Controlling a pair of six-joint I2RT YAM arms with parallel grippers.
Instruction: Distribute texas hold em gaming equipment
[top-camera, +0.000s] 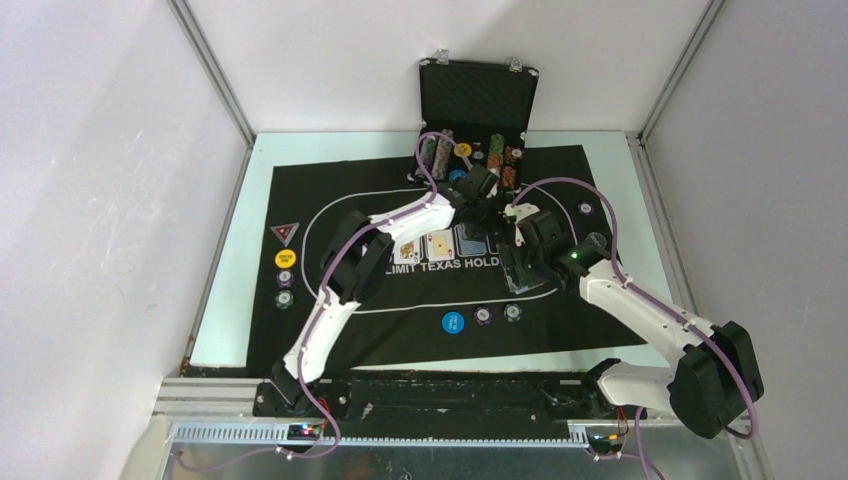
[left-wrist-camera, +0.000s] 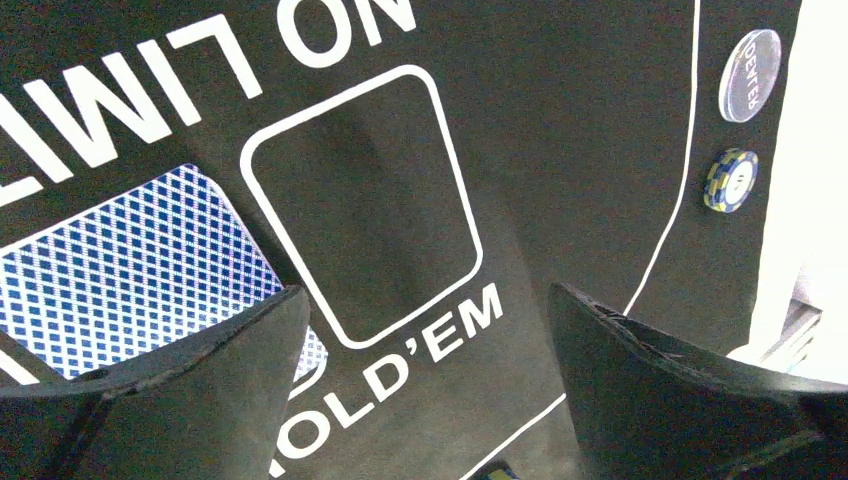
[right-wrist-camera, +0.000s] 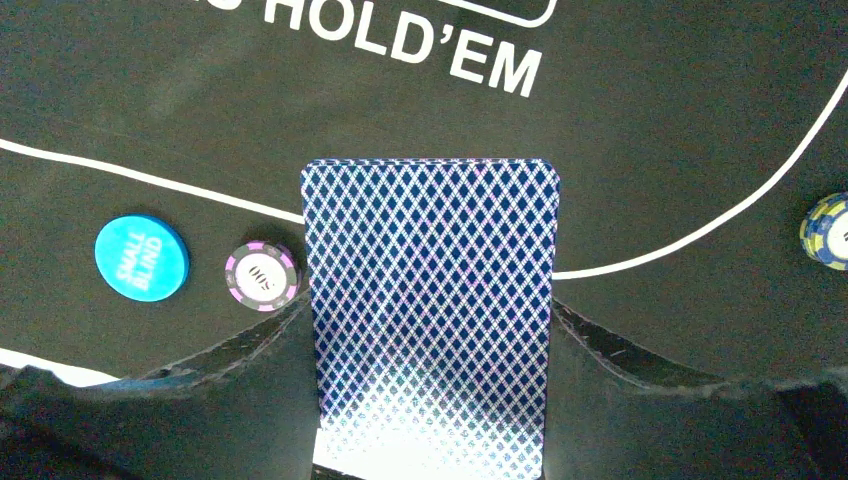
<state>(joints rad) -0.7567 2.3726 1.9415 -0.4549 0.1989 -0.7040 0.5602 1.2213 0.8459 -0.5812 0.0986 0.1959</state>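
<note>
The right fingers (right-wrist-camera: 230, 375) clamped the blue-backed cards (right-wrist-camera: 430, 290) flat between them above the felt mat (right-wrist-camera: 660, 120), seemingly as the dealing stock, while the left fingers (left-wrist-camera: 670, 385), spread wide, hovered over an empty card outline (left-wrist-camera: 362, 205), a face-down card (left-wrist-camera: 130, 260) beside them.

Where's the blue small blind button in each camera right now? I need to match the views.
Top external: small blind button at the mat's near centre, left of a purple chip.
Left wrist: not in view.
Right wrist: lower left, beside that chip and the blue-backed card in the right gripper.
Shared landmark: the white HOLD lettering, visible in all three.
</note>
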